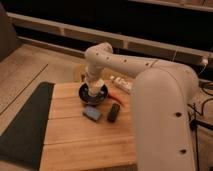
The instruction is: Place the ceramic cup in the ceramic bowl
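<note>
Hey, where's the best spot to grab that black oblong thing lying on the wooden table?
Grip the black oblong object across its narrow middle, coming straight down from above. It lies flat, long axis roughly front to back, apart from the blue block. The gripper is over the ceramic bowl.

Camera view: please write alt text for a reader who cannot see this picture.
A white robot arm reaches over a wooden table, its gripper directly above the dark ceramic bowl. A blue block and a black oblong object lie just in front of the bowl, and a dark mat lies beside the table.
</note>
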Robot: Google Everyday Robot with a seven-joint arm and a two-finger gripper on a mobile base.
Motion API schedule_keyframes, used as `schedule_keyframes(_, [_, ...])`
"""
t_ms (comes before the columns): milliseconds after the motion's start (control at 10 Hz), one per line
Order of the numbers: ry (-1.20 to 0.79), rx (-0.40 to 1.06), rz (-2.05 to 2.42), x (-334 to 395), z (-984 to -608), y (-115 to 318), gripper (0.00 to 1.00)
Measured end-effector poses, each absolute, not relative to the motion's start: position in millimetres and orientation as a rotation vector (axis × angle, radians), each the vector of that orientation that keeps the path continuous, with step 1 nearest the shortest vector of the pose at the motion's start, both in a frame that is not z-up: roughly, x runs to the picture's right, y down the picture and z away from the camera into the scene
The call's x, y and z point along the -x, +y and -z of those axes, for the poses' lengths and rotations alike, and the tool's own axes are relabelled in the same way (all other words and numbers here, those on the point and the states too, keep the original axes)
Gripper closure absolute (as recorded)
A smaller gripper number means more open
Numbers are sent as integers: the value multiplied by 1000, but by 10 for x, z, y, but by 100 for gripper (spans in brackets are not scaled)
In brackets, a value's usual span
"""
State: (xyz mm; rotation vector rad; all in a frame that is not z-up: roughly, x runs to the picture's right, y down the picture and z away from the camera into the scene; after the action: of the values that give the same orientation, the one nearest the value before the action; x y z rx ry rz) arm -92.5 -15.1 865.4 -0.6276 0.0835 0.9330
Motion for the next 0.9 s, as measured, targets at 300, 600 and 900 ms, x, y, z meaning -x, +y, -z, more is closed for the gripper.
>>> schedule_keyframes(300, [131, 657, -900, 961, -8857, -75, 69])
schedule_keyframes(600, [154, 674, -895, 903, -9019, -75, 40])
schedule_keyframes(900, [163, 681, -878, 921, -9090, -108, 20])
